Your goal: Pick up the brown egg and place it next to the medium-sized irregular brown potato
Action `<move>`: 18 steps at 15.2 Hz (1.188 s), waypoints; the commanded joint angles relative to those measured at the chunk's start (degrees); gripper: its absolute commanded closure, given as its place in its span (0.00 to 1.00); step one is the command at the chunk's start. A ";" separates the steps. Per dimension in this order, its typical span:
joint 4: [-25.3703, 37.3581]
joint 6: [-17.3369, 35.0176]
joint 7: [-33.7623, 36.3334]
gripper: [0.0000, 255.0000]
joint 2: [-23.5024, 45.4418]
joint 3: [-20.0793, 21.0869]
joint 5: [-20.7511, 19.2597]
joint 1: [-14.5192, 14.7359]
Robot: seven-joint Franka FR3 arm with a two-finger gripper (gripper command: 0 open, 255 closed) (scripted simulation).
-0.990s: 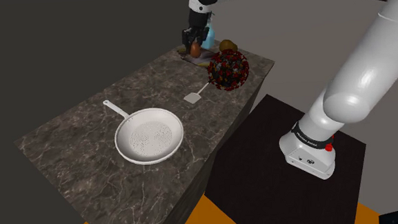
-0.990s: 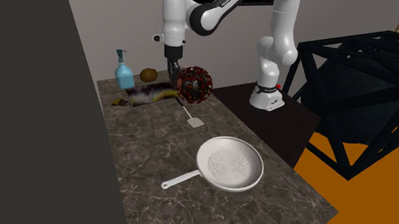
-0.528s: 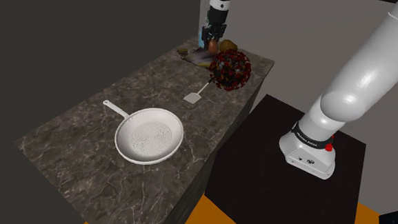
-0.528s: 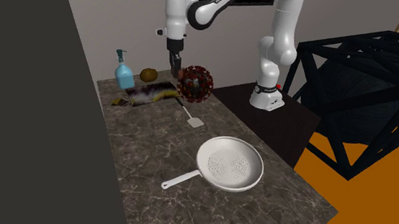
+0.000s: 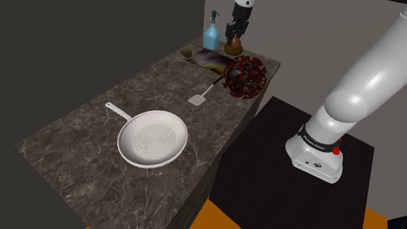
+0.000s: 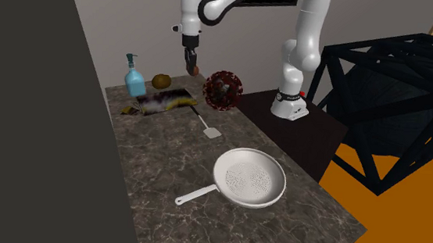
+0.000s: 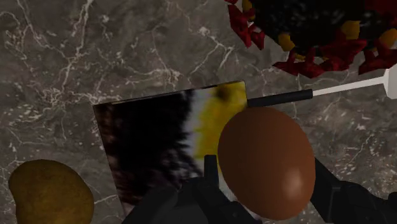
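Observation:
A smooth brown egg [image 7: 266,162] is clasped between my black gripper's [image 7: 267,181] fingers, held in the air above the counter's far end. In the second exterior view the gripper [image 6: 192,60] hangs with the egg [image 6: 196,68] at its tip, above and to the right of the lumpy brown potato [image 6: 160,81]. The potato [image 7: 49,194] lies on the marble beside a flat dark-and-yellow card [image 7: 168,143]. From the shoulder view the gripper [image 5: 234,38] and egg [image 5: 233,46] sit just right of a blue bottle [image 5: 211,38].
A red spiky ball [image 6: 222,90] sits near the counter's edge by the stand. A white spatula [image 6: 207,125] lies mid-counter, and a white perforated pan [image 6: 248,178] at the near end. The flat card [image 6: 161,101] lies in front of the bottle [image 6: 134,78].
The gripper has risen with the egg and moved toward the back wall, to the shoulder view's right. The red spiky ball has shifted toward the counter's edge.

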 commanded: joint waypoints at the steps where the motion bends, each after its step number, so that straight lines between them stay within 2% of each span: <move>1: -0.31 -0.22 -2.99 1.00 -0.22 -1.50 0.00 -1.40; 11: 4.81 -3.12 -17.36 1.00 3.73 -8.69 0.93 -8.31; 18: 2.20 1.88 -18.71 1.00 6.33 -8.59 2.30 -8.38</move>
